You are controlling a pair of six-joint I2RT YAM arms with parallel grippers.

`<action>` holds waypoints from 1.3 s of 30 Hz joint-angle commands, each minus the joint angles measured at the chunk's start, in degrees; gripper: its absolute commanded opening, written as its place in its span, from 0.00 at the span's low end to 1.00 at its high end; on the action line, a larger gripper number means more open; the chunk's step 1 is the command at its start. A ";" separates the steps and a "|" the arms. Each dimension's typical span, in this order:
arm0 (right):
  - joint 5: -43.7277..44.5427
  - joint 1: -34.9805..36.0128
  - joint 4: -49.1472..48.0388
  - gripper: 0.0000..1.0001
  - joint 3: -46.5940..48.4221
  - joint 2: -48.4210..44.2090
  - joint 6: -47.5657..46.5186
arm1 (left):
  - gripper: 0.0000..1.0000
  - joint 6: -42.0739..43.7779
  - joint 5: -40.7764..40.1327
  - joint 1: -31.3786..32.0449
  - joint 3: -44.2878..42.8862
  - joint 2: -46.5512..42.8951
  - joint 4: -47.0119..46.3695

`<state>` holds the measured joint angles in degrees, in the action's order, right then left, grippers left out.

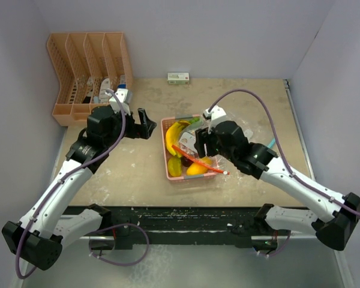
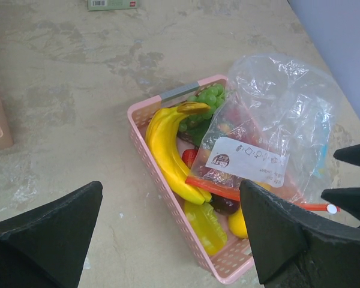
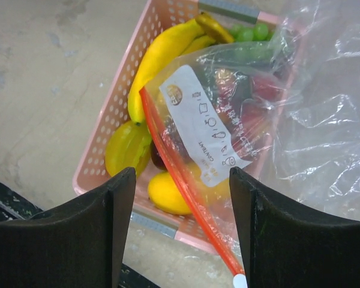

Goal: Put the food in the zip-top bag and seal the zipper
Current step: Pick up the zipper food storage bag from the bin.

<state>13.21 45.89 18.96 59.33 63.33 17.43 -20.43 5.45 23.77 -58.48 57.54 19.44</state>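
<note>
Looking down from the overhead camera, you see a pink perforated plastic basket (image 1: 186, 179) near the centre of a beige scuffed tabletop (image 1: 132, 174). All the food sits in that basket. Yellow toy bananas (image 2: 168, 150) lie along its 9 o'clock wall, with green grapes (image 2: 207, 99) at 12 o'clock and a red strawberry (image 2: 190, 157) just beside the bananas. A translucent yellow ridged fruit piece (image 2: 204, 227) and a yellow-orange mango (image 2: 236, 223) fill the 6 o'clock end.

A clear zip-top plastic bag (image 2: 282, 102) lies crumpled over the basket's 3 o'clock side and spills onto the table beyond it, its white label (image 2: 246, 161) facing up. Red shapes show through the film (whether they are inside the bag or under it, you cannot tell). The bag's red zipper strip (image 2: 213, 187) crosses the fruit from the bananas toward 4 o'clock and ends in a white slider (image 2: 330, 209).

Your left gripper (image 1: 147, 120) hangs at 9 o'clock of the basket, apart from it, jaws spread wide and holding nothing. Your right gripper (image 1: 192, 149) hovers over the basket's 3 o'clock side with its jaws parted. The zipper strip runs below its fingers (image 3: 90, 234) without being pinched.

A peach plastic slotted rack (image 1: 87, 60) stands at 10 o'clock by the back wall, and a small green-and-white box (image 1: 179, 77) lies at 12 o'clock.
</note>
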 commanded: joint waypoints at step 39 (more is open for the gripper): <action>32.27 13.78 5.03 0.59 2.63 29.43 1.89 | 0.99 0.76 -3.09 0.12 1.97 -6.29 0.91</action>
<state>40.53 59.88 26.09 62.35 93.27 17.04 -20.36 3.07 23.77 -56.34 52.64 21.32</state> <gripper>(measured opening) 0.661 0.992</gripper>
